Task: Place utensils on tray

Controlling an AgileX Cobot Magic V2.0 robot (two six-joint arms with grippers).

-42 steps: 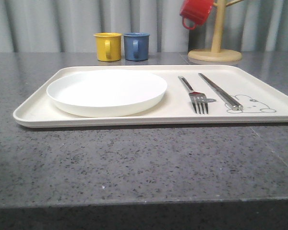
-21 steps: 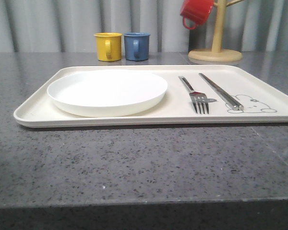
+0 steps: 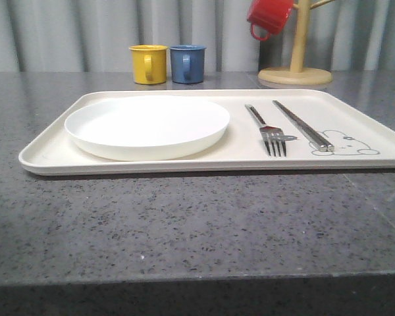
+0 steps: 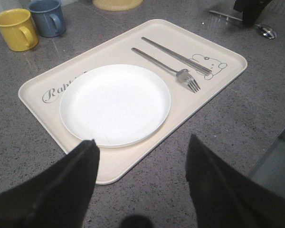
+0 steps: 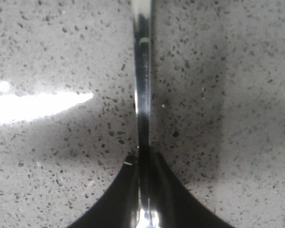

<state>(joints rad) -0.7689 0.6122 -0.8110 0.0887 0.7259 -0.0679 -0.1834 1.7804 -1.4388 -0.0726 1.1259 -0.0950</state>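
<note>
Fork (image 3: 268, 131) left of chopsticks (image 3: 301, 125), on tray (image 3: 46, 158)

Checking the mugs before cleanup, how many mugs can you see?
3: yellow mug and blue mug side by side behind the tray; red mug hanging on the wooden stand.

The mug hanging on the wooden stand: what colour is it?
Red. The mug on the stand shows best in the front view.

Your plate (image 4: 115, 103) hides part of the tray's (image 4: 133, 164) script; right gripper (image 4: 251, 8) covers the spoon's (image 4: 265, 31) handle.
</note>
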